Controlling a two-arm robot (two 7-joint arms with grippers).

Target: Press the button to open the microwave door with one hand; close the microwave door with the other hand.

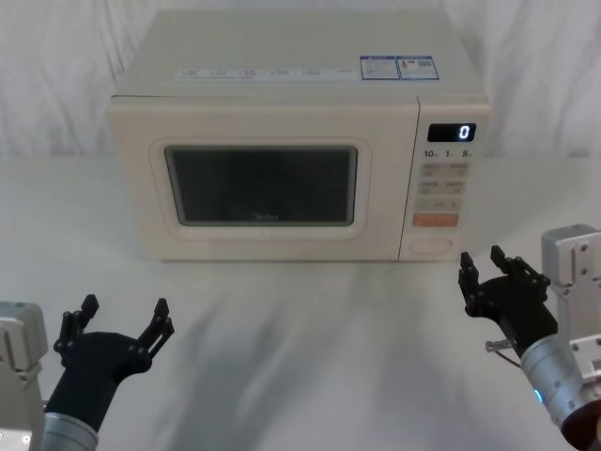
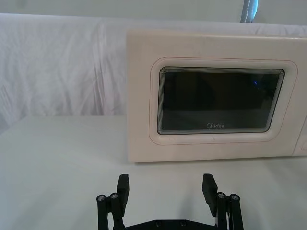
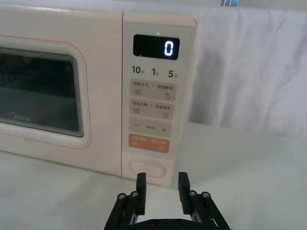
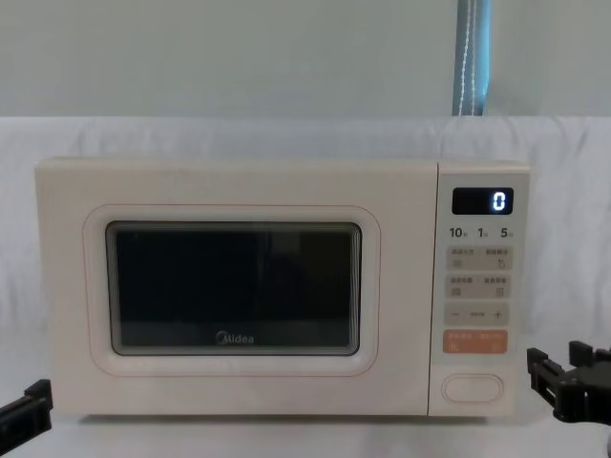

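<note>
The cream microwave [image 1: 282,94] [image 4: 239,181] stands at the back of the table with its door [image 1: 263,183] [image 2: 220,100] [image 4: 234,291] shut flush. The blank pill-shaped button [image 1: 431,244] [image 3: 147,168] [image 4: 472,387] sits at the bottom of the key panel, under the orange key. My right gripper [image 1: 481,272] [image 3: 161,187] [image 4: 563,372] hovers open just in front of and slightly right of the button, touching nothing. My left gripper [image 1: 124,318] [image 2: 166,189] hangs open low at the front left, well short of the door.
A white cloth covers the table [image 1: 310,338] and the wall behind. The display [image 1: 452,132] reads 0. Open tabletop lies between both grippers and the microwave front.
</note>
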